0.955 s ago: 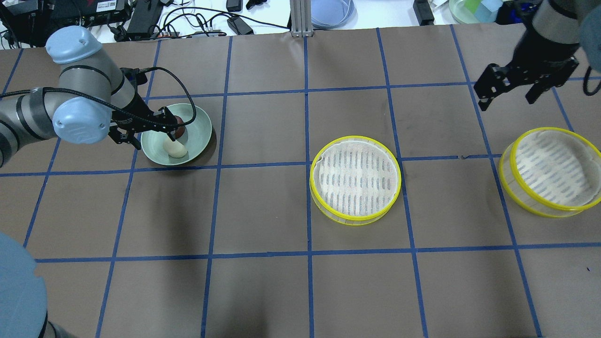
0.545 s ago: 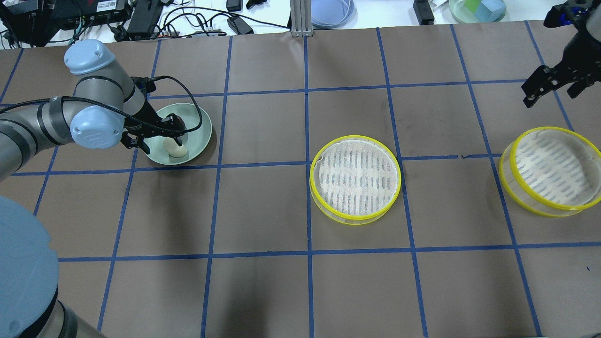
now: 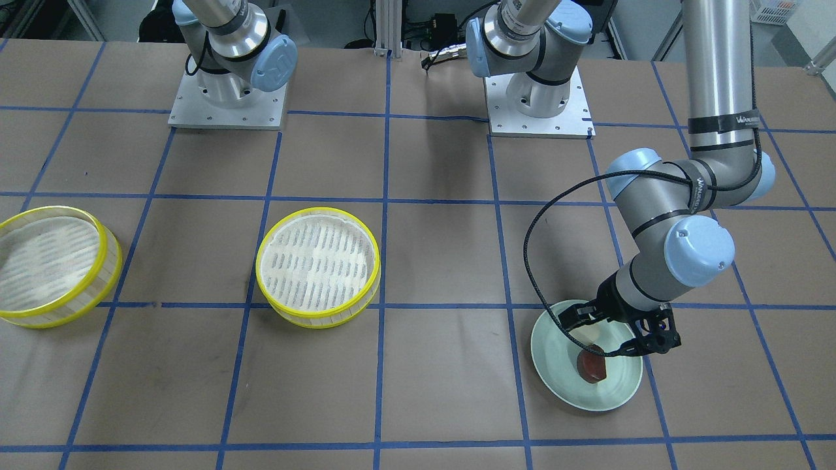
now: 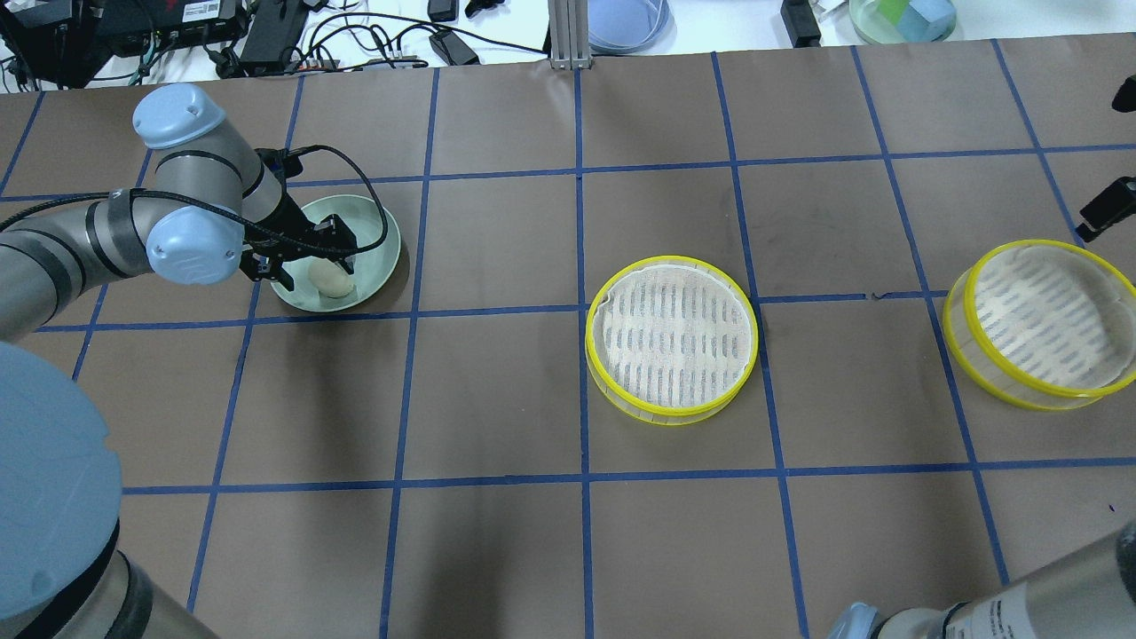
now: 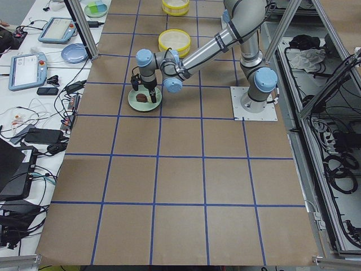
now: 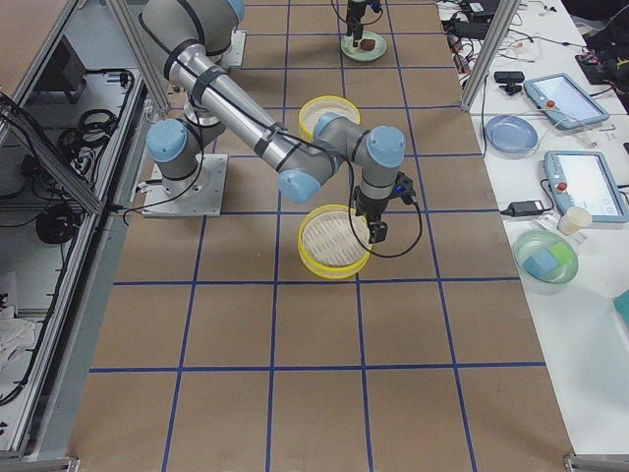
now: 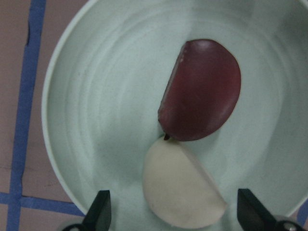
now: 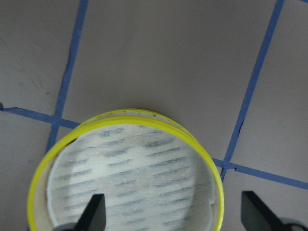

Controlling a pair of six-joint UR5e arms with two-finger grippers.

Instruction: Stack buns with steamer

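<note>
A cream-white half-moon bun (image 7: 185, 192) and a dark reddish-brown half-moon bun (image 7: 202, 91) are seen touching in the pale green plate (image 7: 82, 96). The left gripper (image 7: 175, 214) is spread open astride the cream bun. The right gripper (image 8: 174, 211) is spread open over a yellow-rimmed steamer basket (image 8: 125, 114). The buns are judged soft and light, and are best pinched gently across their middle.

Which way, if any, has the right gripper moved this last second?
Yes. Overhead, the right gripper slid right across the far side of the right steamer.

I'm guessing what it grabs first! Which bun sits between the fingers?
The white bun: it lies between the open fingers of the left gripper. The brown bun lies beyond them, on the same plate.
</note>
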